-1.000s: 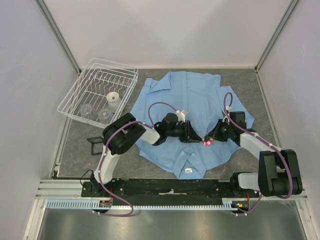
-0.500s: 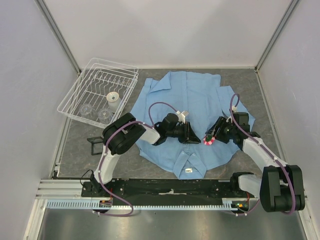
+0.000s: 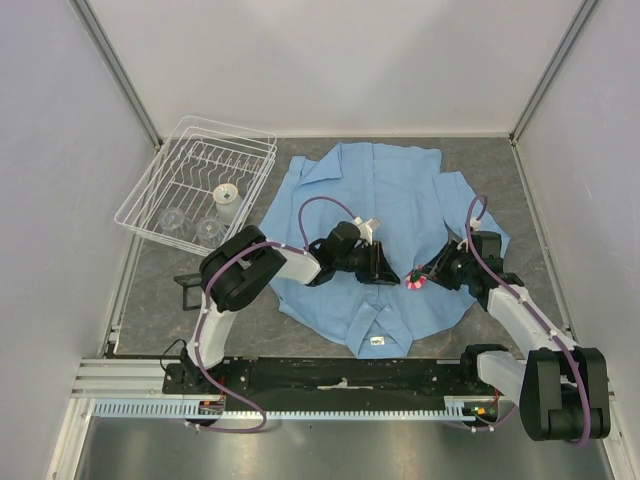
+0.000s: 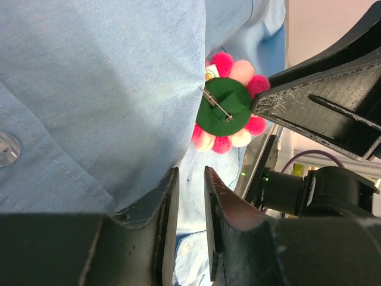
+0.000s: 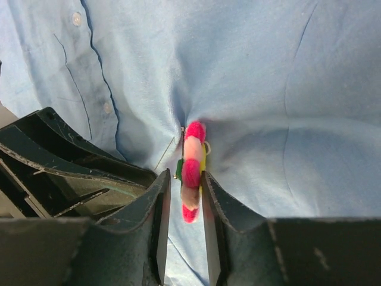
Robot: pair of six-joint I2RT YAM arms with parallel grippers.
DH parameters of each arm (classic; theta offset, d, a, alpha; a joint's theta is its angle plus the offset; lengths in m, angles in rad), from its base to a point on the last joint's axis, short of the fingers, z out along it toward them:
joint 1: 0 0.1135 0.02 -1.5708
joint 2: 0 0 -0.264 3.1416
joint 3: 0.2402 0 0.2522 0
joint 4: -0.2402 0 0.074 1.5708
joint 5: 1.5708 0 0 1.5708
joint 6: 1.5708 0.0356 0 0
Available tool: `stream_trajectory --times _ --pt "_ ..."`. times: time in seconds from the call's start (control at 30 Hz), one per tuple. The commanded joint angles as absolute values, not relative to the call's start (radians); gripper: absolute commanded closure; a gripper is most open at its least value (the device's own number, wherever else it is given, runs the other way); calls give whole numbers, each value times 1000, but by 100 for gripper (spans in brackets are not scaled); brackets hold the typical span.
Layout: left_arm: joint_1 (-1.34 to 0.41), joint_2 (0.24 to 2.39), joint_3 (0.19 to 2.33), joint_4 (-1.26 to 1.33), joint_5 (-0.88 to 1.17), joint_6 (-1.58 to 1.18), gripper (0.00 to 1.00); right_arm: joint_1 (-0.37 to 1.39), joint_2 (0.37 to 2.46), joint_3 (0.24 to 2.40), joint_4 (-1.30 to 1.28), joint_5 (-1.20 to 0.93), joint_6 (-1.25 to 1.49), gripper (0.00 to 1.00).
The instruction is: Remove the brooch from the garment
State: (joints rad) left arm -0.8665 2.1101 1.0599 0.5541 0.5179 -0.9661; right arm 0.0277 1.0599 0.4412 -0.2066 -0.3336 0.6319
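The brooch (image 5: 191,173) stands on edge on the front of the garment (image 3: 380,190), just beside the button strip and a little up from the collar, between the two tools. In the right wrist view it shows as a thin upright disc. Its long axis runs in line with that tool's fingers, and the cloth puckers in towards its far end. Its flat green back faces the left tool (image 4: 190,174), and its yellow centre faces the other way. A silver pin lies slantwise across the green. Bright pink-red petals, with a few paler ones, ring the rim. The right tool (image 5: 186,174) has a finger close on each side of the brooch's near rim, but I cannot tell if they pinch it. The left tool's fingers stand a narrow slit apart with a fold of shirt at one tip. I cannot tell if it holds cloth. The shirt lies spread on the grey desk (image 3: 160,285).
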Motion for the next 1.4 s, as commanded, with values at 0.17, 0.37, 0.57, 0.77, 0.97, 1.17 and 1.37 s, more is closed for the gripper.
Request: stream_trajectory --times 0.17,0.37,0.57,0.77,0.97,1.17,1.37 --pt "-871 2065 1100 463 456 -842 70 25 1083 502 -206 -396 620 70" --pt "-870 1919 947 567 359 -841 67 34 1192 525 -23 -566 750 59" --pt "-871 1835 845 614 366 -818 47 78 1304 566 152 -610 821 45" --pt "-870 1919 983 578 494 -811 41 107 1460 678 239 -643 809 40" --pt "-868 2005 1109 580 577 -836 57 100 1372 787 -142 -344 559 36" --pt "-865 2074 1176 551 589 -867 63 14 1221 677 -293 -279 485 30" --pt "-830 2154 1215 543 612 -874 66 5 1180 583 -261 -357 480 32"
